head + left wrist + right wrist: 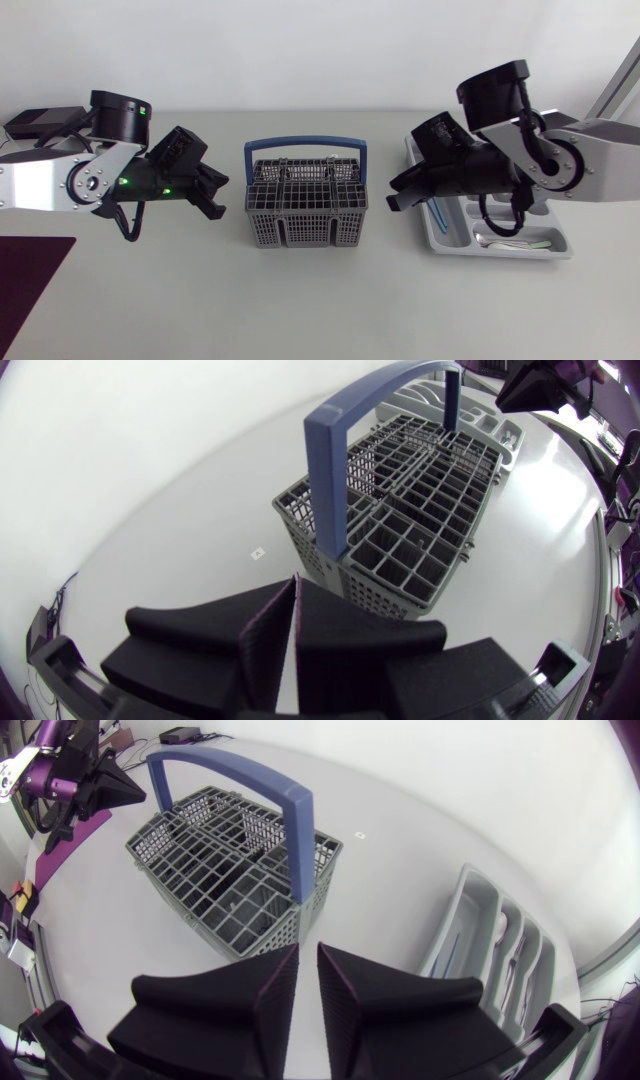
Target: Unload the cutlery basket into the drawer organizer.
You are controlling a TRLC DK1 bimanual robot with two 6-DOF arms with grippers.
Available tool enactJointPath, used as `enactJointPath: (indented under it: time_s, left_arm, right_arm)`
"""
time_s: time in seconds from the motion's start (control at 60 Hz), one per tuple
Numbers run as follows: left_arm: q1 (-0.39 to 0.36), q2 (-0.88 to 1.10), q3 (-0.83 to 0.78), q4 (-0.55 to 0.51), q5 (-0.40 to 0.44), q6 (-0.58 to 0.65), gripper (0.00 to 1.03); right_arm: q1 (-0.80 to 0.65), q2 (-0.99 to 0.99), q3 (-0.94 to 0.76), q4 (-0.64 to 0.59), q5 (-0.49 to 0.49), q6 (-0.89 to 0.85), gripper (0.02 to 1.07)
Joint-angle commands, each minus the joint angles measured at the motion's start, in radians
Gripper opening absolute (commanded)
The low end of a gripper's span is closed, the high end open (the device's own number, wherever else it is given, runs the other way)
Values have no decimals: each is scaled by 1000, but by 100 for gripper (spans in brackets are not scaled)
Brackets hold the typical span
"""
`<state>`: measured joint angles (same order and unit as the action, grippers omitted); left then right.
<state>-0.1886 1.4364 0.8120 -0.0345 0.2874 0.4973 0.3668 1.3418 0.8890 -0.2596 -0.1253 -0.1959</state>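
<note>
Cutlery basket (306, 205) stands mid-desk, long axis running arm to arm. The left tool (217, 194), fingers pressed together, and the right tool (392, 200), a thin slit apart, flank it about equally. The right one hangs over the drawer organizer (500, 253).

left arm (40, 185) silver-grey, green lights; right claw (308, 948) matte black wedges

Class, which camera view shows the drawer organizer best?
Right wrist view: the drawer organizer lies mostly uncovered beside the jaws. In the head view the right arm hides part; the left wrist view shows only its end beyond the basket.
</note>
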Motion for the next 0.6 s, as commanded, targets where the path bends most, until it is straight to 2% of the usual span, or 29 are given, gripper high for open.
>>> enactJointPath:
  time_s: [0.0, 0.217, 0.3, 0.367, 0.45, 0.583]
  left_arm:
    - [25, -50, -36, 4, 12, -25, 25]
    - [49, -137, -63, -31, 12, -46, 25]
    - [32, -154, -94, -36, 12, -46, 25]
    - [8, -165, -108, -47, 10, -46, 25]
    - [-86, -208, -146, -93, 10, -46, 25]
    - [-218, -214, -185, -111, -16, -49, 25]
  right_arm:
    - [-42, -52, -36, 11, 16, -30, 43]
    - [-134, -144, -104, 23, 4, -74, 45]
    - [-114, -164, -136, 25, -14, -80, 33]
    - [-81, -171, -147, 25, -14, -77, 29]
    - [-32, -182, -163, 25, -8, -65, 29]
    - [-23, -188, -170, 25, -7, -65, 29]
